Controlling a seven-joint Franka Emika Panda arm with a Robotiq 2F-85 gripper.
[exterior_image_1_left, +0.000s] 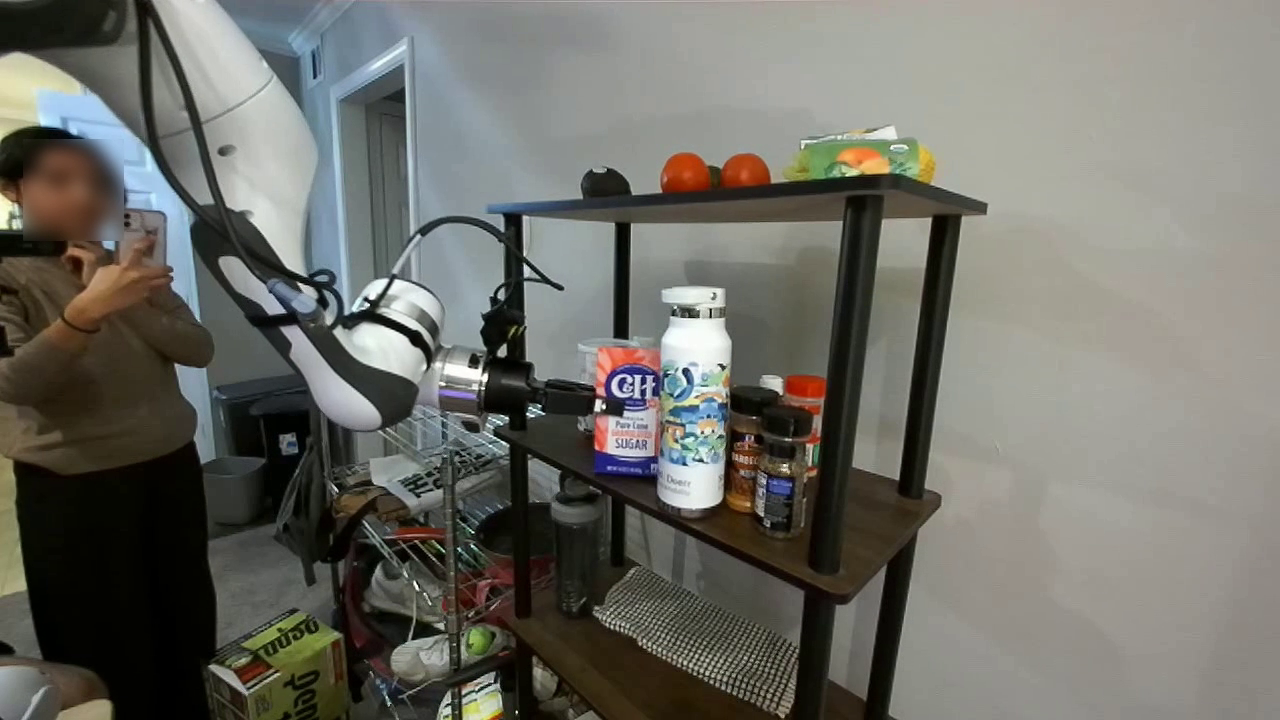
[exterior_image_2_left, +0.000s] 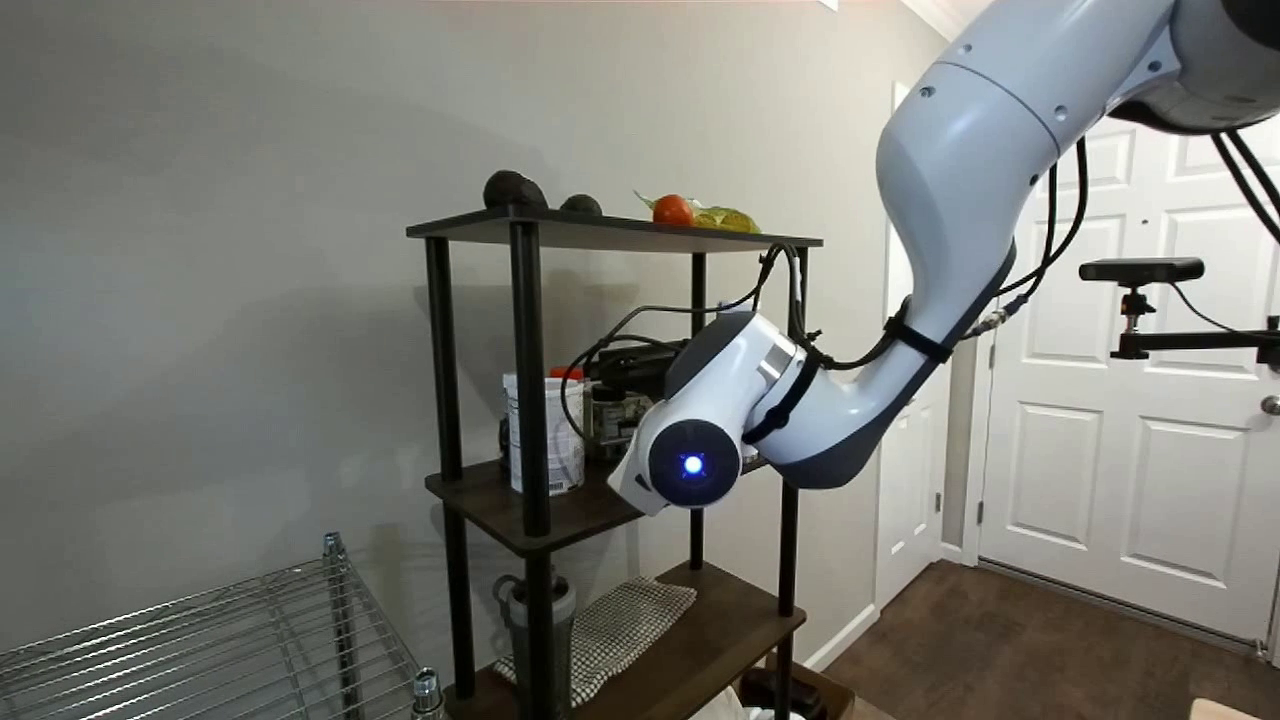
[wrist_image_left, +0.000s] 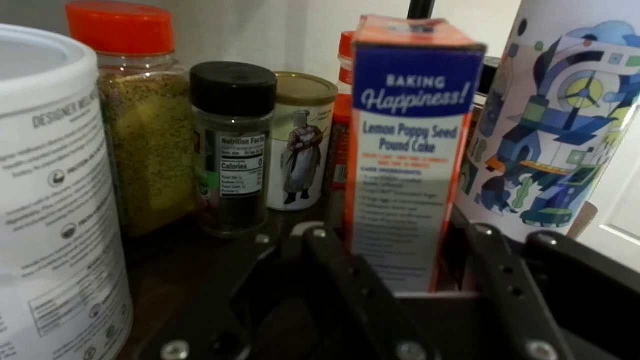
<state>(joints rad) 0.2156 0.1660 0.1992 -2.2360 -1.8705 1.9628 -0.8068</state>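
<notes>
My gripper (exterior_image_1_left: 607, 406) reaches level over the middle shelf (exterior_image_1_left: 885, 520), its fingers on either side of a red, white and blue sugar box (exterior_image_1_left: 627, 440). In the wrist view the gripper (wrist_image_left: 395, 220) is shut on the middle of that upright sugar box (wrist_image_left: 410, 165). Whether the box's base touches the shelf I cannot tell. Close to the right of the box stands a white bottle with colourful drawings (wrist_image_left: 560, 130). A large white tub (wrist_image_left: 55, 190) is on the left. The arm hides the fingertips and the box in an exterior view.
Behind the box are a red-capped jar (wrist_image_left: 145, 125), a black-capped jar (wrist_image_left: 232, 150) and a gold-lidded can (wrist_image_left: 302, 145). Black posts (exterior_image_1_left: 845, 400) carry the top shelf (exterior_image_1_left: 640, 208), which holds tomatoes (exterior_image_1_left: 686, 173). A wire rack (exterior_image_2_left: 200, 640) and a person (exterior_image_1_left: 100, 400) are nearby.
</notes>
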